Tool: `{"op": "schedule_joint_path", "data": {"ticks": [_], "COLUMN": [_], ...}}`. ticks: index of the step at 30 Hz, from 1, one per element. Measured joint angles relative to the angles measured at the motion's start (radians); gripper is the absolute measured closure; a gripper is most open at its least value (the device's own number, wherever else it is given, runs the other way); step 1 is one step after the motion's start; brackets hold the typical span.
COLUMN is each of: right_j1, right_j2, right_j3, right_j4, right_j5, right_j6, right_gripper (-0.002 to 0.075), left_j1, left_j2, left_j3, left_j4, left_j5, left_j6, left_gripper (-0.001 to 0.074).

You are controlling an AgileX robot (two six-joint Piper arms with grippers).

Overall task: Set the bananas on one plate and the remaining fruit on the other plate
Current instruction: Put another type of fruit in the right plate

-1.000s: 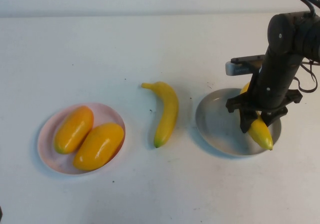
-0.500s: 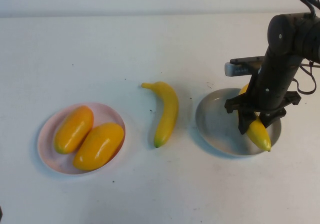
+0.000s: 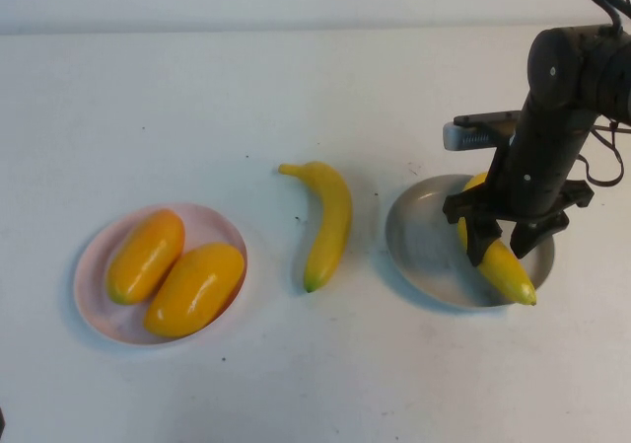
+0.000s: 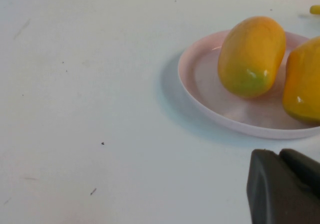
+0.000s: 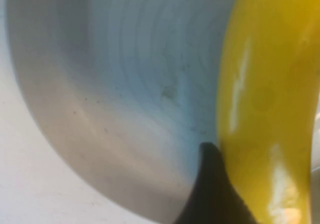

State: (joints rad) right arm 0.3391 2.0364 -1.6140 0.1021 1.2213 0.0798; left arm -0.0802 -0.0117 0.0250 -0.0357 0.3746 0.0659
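One banana (image 3: 328, 222) lies on the table between the plates. The other banana (image 3: 505, 270) lies in the grey plate (image 3: 419, 241), filling the right wrist view (image 5: 265, 99). My right gripper (image 3: 503, 244) is open just above the plate and straddles this banana. One dark fingertip (image 5: 212, 194) sits beside it. Two orange-yellow fruits (image 3: 146, 256) (image 3: 195, 288) lie side by side in the pink plate (image 3: 94, 265), and show in the left wrist view (image 4: 251, 55). My left gripper (image 4: 280, 156) is shut and empty, parked low, short of the pink plate (image 4: 200, 92).
The white table runs to a pale back wall. Bare table lies between the loose banana and each plate. The right arm's dark links (image 3: 562, 98) stand over the far right side of the grey plate.
The right gripper's fingers have spread and the banana has dropped and turned slightly, now resting in the grey plate. The loose banana, the pink plate and the left arm have not moved.
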Motion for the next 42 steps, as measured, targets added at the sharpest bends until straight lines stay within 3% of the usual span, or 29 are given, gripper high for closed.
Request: {"op": "schedule_joint_path", "data": {"ticks": [14, 29, 42], "right_j1": [0.015, 0.225, 0.244], "right_j2": [-0.019, 0.052, 0.286], "right_j3": [-0.099, -0.283, -0.612], "right_j4": [0.113, 0.133, 0.021], "right_j5": [0.000, 0.008, 0.011], "right_j6": [0.002, 0.020, 0.067], "right_gripper": [0.0328, 0.0335, 0.0241], "left_j1": [0.000, 0.000, 0.000], "left_j2": [0.000, 0.000, 0.000], "left_j3": [0.000, 0.000, 0.000], "left_j4": [0.000, 0.000, 0.000], "left_j5": [0.000, 0.000, 0.000], "left_j6": [0.000, 0.000, 0.000], "left_gripper": [0.0738, 0.0738, 0.0738]}}
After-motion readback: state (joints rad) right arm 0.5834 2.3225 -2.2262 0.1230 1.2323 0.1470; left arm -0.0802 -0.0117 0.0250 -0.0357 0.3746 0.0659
